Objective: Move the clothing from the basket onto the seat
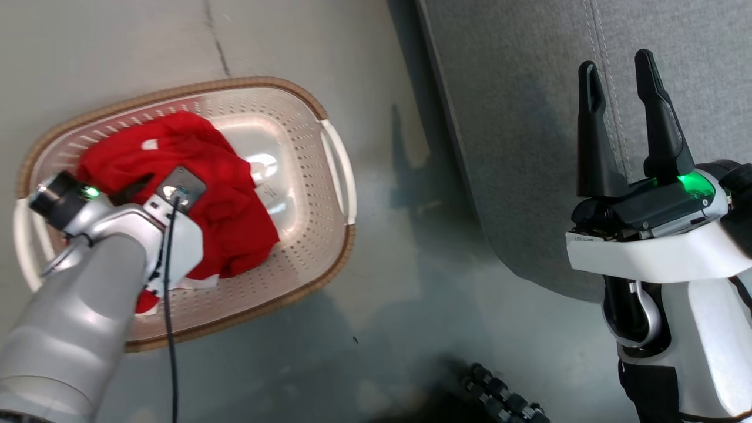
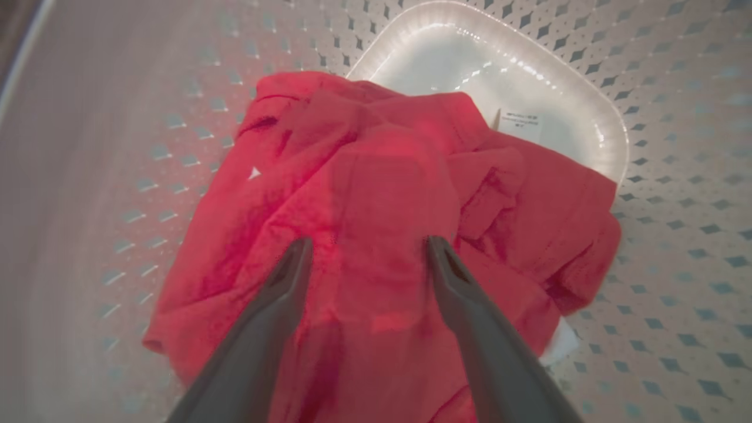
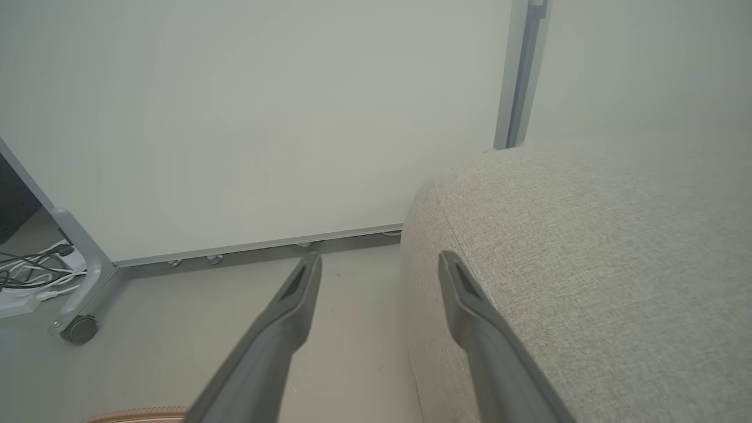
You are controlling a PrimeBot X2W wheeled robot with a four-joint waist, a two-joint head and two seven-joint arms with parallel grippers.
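Note:
The cream basket (image 1: 267, 88) with its brown rim stands on the floor at the left. A heap of bright red clothing (image 1: 229, 211) lies in it, showing some white trim (image 2: 558, 343). I cannot tell one garment from the other. My left arm reaches down into the basket. In the left wrist view my left gripper (image 2: 369, 247) is open, its fingertips (image 2: 301, 249) still above the red clothing (image 2: 382, 176) and straddling a fold. My right gripper (image 1: 615, 61) stands open and empty over the grey seat (image 1: 529, 147), near its rounded corner (image 3: 587, 264).
A barcode label (image 2: 520, 120) shows on the basket's bare floor. Beyond the seat stands a pale partition panel (image 3: 264, 117) on a caster (image 3: 76, 329), with cables (image 3: 29, 270) at its left. A dark ridged object (image 1: 505, 399) lies on the floor near me.

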